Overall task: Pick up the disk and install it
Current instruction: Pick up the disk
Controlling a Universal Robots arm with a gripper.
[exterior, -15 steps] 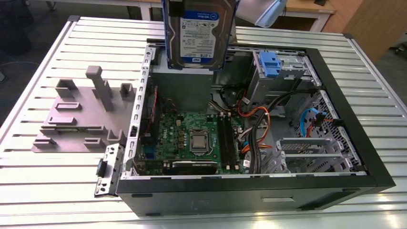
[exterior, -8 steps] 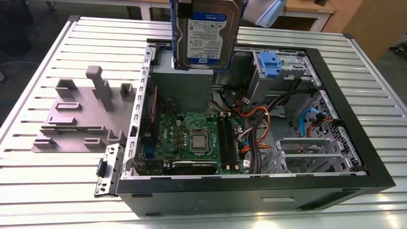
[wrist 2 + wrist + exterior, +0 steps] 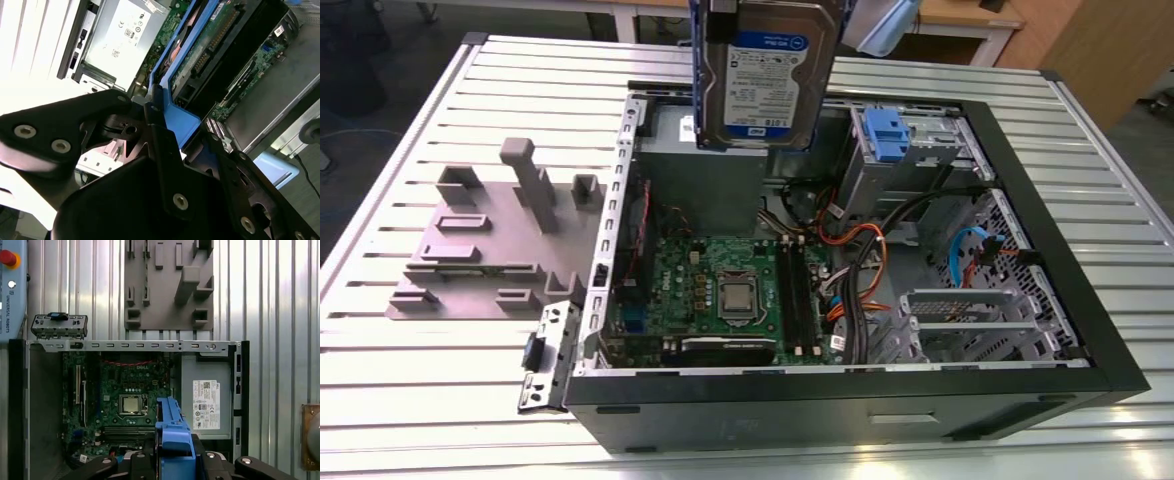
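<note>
The disk (image 3: 767,70), a silver hard drive with a white-and-blue label and blue side rails, hangs upright in the air over the back of the open computer case (image 3: 854,385). In both wrist views my gripper (image 3: 175,122) (image 3: 175,460) is shut on it, its black fingers (image 3: 160,150) clamping the blue rail (image 3: 172,430). The drive's circuit-board side (image 3: 210,45) faces the second wrist camera. Below it lie the motherboard (image 3: 720,290) and the drive bay with a blue clip (image 3: 887,135).
A grey metal box with a white sticker (image 3: 206,405) sits in the case's corner beneath the disk. A grey holder fixture (image 3: 480,240) stands on the ribbed table at the exterior view's left. Orange and blue cables (image 3: 961,250) cross the case's right half.
</note>
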